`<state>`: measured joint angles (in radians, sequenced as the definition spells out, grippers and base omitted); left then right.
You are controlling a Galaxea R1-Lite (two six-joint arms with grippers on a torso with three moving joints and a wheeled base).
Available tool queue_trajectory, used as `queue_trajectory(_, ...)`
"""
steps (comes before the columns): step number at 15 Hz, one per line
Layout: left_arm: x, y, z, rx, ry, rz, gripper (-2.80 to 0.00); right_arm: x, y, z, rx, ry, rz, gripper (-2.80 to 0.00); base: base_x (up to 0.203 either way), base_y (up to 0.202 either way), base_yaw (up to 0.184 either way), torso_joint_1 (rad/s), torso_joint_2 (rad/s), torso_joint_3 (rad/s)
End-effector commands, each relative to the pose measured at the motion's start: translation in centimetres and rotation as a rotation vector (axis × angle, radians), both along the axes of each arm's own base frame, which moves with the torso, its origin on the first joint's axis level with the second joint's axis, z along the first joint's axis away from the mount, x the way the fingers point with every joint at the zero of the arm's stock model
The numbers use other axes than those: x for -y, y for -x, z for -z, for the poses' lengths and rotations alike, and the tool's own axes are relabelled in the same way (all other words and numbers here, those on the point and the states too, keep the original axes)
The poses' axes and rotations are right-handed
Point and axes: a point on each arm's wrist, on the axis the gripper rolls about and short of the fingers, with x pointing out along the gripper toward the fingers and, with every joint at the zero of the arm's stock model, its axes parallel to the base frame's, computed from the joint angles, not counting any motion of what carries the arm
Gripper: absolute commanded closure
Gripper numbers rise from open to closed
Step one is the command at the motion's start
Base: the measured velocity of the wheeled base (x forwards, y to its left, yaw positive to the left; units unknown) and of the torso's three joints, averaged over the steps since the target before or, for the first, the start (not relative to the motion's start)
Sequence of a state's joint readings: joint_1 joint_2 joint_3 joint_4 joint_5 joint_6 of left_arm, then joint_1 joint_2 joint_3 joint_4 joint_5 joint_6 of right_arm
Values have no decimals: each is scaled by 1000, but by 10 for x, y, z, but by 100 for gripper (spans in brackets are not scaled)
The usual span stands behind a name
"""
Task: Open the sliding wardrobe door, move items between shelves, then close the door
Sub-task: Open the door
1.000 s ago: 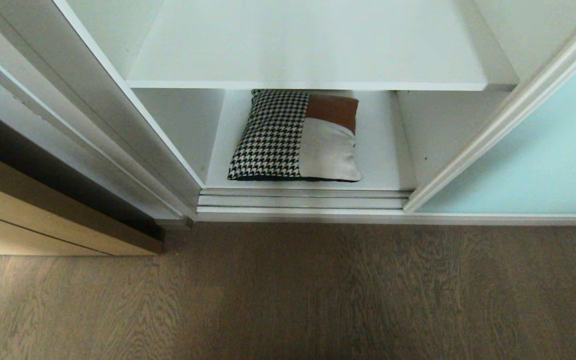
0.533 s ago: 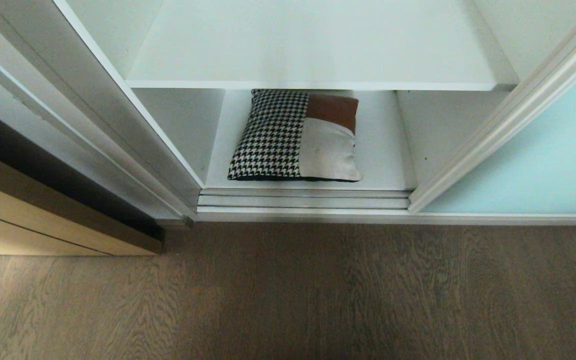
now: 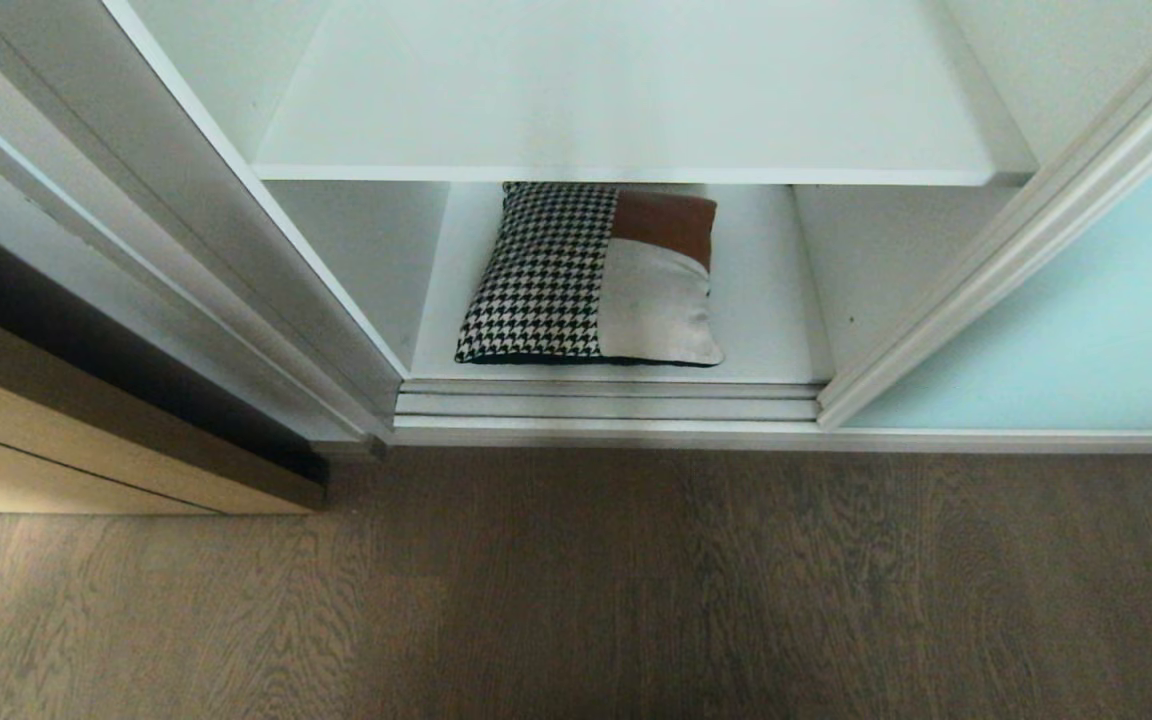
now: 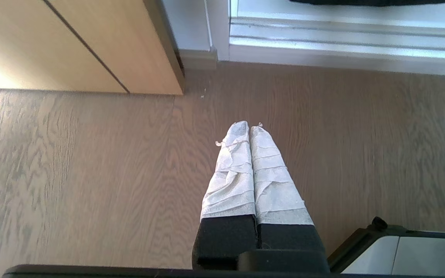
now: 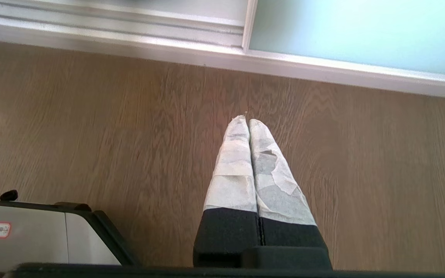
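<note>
The cushion (image 3: 591, 275), houndstooth, grey-beige and brown, lies flat on the bottom shelf (image 3: 766, 300) of the white wardrobe. An upper shelf (image 3: 626, 90) hangs over its far end. The frosted aqua sliding door (image 3: 1086, 320) stands slid to the right, leaving the compartment open; it also shows in the right wrist view as the aqua sliding door (image 5: 354, 31). My left gripper (image 4: 249, 128) and right gripper (image 5: 244, 120) are both shut and empty, hanging over the wood floor in front of the door track. Neither arm shows in the head view.
The white door track (image 3: 606, 400) runs along the wardrobe's foot. A tan wood cabinet (image 3: 86, 440) stands at the left, next to the wardrobe's white side frame (image 3: 186, 250). Brown wood floor (image 3: 576, 590) spreads in front. Parts of my base (image 4: 408, 251) show beside the grippers.
The whole head view has shifted very slightly; the cushion and the door keep their places. Both grippers are out of that view.
</note>
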<state>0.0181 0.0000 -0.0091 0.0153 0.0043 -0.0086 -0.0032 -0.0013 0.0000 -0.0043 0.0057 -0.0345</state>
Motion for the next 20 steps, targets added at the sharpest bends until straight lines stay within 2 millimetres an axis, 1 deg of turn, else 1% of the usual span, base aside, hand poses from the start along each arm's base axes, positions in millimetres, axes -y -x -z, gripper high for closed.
queue_trajectory(1, 0, 0, 0, -3, 1, -1, 0, 0, 0, 0, 1, 1, -1, 0, 141, 0, -1, 2, 0, 5)
queue_trajectory(9, 0, 0, 0, -3, 1, -1, 0, 0, 0, 0, 1, 1, -2, 0, 190, 0, 1, 3, 2, 1)
queue_trajectory(16, 0, 0, 0, -15, -1, -3, 0, 0, 0, 0, 1, 1, -1, 0, 0, 0, 0, 0, 0, 0)
queue_trajectory(17, 0, 1, -4, -1, 0, -10, 0, 0, 0, 0, 1, 1, -1, 0, 0, 0, 0, 0, 0, 0)
queue_trajectory(18, 0, 5, -18, 32, 3, -17, 0, 0, 0, 0, 1, 1, -1, 0, 0, 0, 0, 0, 0, 0)
queue_trajectory(19, 0, 9, -37, 47, 13, -20, 0, 0, 0, 0, 1, 1, -1, 0, 0, 0, 0, 0, 0, 0)
queue_trajectory(20, 0, 9, -52, 5, 35, -17, 0, 0, 0, 0, 1, 1, -1, 0, 0, 0, 0, 0, 0, 0)
